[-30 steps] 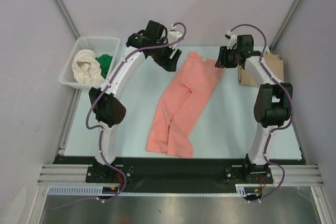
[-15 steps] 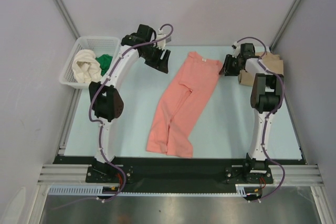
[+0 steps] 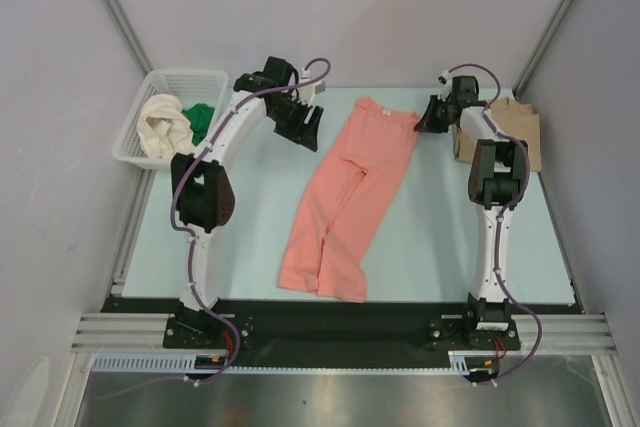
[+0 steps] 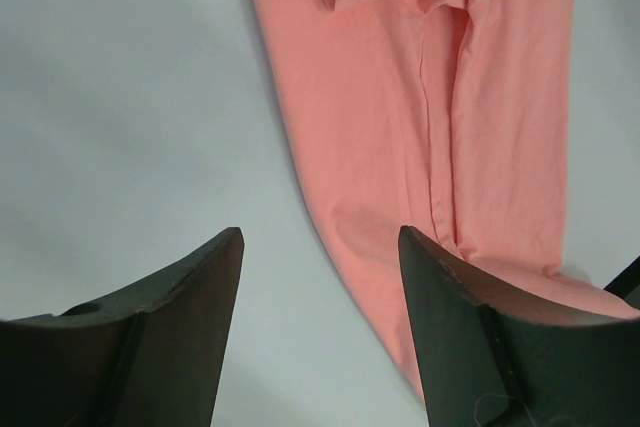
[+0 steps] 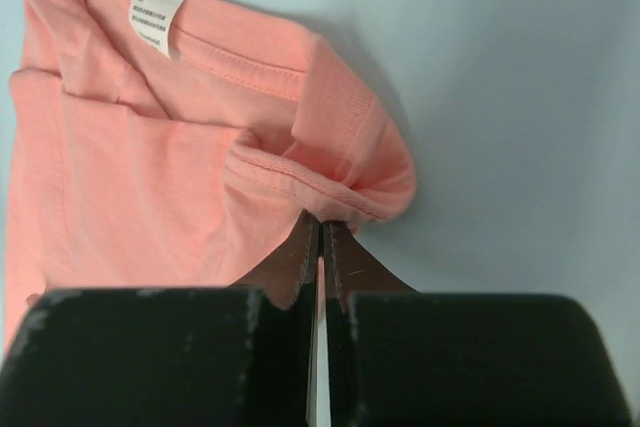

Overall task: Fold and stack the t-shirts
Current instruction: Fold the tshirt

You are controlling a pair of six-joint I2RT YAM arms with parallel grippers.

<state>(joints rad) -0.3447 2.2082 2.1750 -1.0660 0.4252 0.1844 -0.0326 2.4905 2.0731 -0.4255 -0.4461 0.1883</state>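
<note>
right gripper (image 5: 321,234): i see it clenched on the sleeve fold of pink t-shirt (image 5: 150,177), at 1 o'clock.
left gripper (image 4: 320,237): released, over table (image 4: 120,97) at 11 o'clock.

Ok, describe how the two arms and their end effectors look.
The left arm and right arm have white curved links, black joint housings and looping purple cables. The left end effector and right end effector have dark, wedge-shaped fingers.
</note>
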